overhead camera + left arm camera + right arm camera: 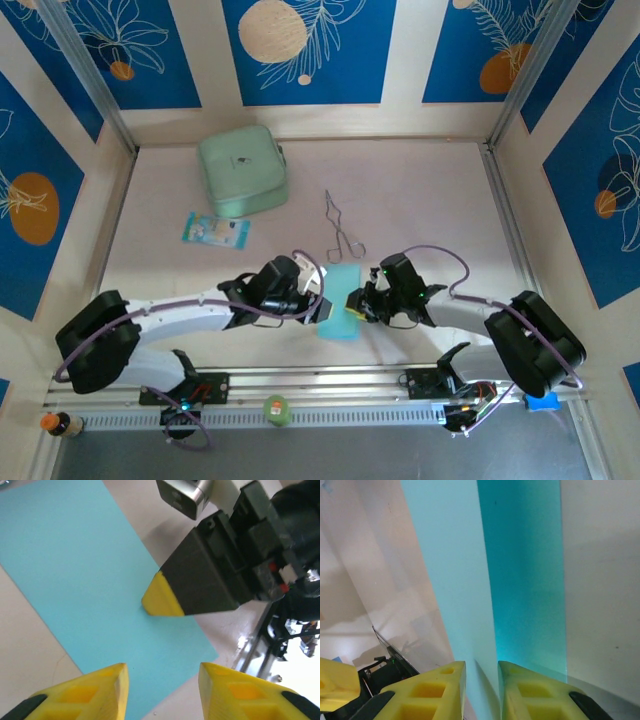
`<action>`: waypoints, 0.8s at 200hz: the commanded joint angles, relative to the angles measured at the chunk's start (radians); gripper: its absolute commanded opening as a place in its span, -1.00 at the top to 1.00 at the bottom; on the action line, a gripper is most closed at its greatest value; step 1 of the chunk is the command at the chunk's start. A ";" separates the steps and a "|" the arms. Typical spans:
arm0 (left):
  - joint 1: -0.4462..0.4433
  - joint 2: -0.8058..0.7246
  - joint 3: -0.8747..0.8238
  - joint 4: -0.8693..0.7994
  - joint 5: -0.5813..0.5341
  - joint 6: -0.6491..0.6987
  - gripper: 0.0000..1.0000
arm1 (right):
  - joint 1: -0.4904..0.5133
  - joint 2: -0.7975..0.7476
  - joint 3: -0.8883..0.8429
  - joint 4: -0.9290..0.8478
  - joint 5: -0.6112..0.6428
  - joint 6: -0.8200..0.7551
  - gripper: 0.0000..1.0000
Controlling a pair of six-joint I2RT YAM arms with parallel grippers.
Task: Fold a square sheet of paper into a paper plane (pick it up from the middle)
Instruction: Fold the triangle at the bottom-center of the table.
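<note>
The square sheet of paper [338,328] is cyan and lies near the table's front edge, between the two grippers, showing as a narrow rectangle from above. In the left wrist view the paper [85,565] lies flat, and my left gripper [162,667] hovers open over its near corner with nothing between its fingers. One yellow fingertip [161,600] of the right gripper touches the paper's right edge. In the right wrist view a pale flap of the paper [450,570] rises from the darker flat part and runs between the slightly parted fingers of my right gripper [481,664]. From above, the left gripper [322,305] and right gripper [352,300] face each other.
Metal tongs [342,235] lie just beyond the paper. A mint-green case [243,175] sits at the back left, with a small blue-and-white packet [215,230] in front of it. An aluminium rail [330,385] runs along the near edge. Panelled walls enclose the table.
</note>
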 commanded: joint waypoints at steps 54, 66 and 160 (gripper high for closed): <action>-0.228 -0.039 -0.034 0.049 -0.285 0.302 0.03 | -0.071 0.078 0.065 0.000 -0.127 -0.098 0.72; -0.271 -0.010 -0.009 0.024 -0.346 0.354 -0.02 | -0.071 0.088 0.065 -0.008 -0.122 -0.086 0.77; -0.460 0.167 0.131 -0.057 -0.627 0.518 -0.27 | -0.064 0.074 0.049 -0.005 -0.130 -0.048 0.87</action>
